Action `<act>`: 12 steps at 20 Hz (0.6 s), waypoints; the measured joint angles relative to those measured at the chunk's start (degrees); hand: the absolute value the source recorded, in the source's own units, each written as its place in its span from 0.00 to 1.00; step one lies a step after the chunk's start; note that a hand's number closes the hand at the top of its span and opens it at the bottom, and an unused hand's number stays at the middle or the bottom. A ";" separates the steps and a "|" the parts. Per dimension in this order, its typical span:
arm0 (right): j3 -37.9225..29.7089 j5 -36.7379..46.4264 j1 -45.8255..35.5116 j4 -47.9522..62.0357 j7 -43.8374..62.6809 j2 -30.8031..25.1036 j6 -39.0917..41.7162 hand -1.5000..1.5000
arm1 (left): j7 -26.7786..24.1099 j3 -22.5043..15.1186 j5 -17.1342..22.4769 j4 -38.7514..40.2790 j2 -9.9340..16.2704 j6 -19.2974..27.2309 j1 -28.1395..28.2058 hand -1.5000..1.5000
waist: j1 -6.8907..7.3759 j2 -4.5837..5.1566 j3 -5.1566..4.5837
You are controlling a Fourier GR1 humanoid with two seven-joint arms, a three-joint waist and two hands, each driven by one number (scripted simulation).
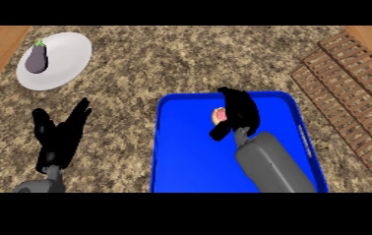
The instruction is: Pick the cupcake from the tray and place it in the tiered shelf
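Observation:
A blue tray [189,165] lies on the counter at centre right. The cupcake [217,115], pink-topped, sits in the tray's upper middle and is partly hidden. My right hand [238,112] is over it, fingers curved down along its right side and thumb under its left, curling round it. The wooden slatted tiered shelf [340,84] stands at the right edge, apart from the tray. At the lower left my left hand [58,135] rests open over the counter, fingers pointing up.
A white plate [64,57] with a purple eggplant [36,59] sits at the upper left. Speckled stone counter [181,57] stretches between plate, tray and shelf. A wooden edge strip shows at the far upper left.

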 measured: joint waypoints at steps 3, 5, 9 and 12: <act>1.86 0.61 -0.22 0.56 -2.42 -1.00 3.20 1.00 | -0.81 0.36 0.05 1.00 0.02 -0.61 -0.26 0.50 | -0.23 -0.41 -0.30; 1.61 0.51 -0.54 0.96 -3.33 -0.53 3.12 1.00 | 0.42 0.09 -0.55 0.59 -0.68 0.52 -0.77 0.50 | -0.33 -0.57 -0.41; 2.46 0.23 -0.25 0.90 -4.99 0.41 1.25 1.00 | -0.70 0.53 -0.48 1.62 -0.69 -0.55 -0.74 0.50 | -0.41 -0.76 -0.45; 1.15 0.21 -0.63 0.45 -3.32 1.52 -1.41 1.00 | -1.16 0.84 -0.45 1.33 -0.51 -1.14 -0.27 0.50 | -0.27 -0.53 -0.21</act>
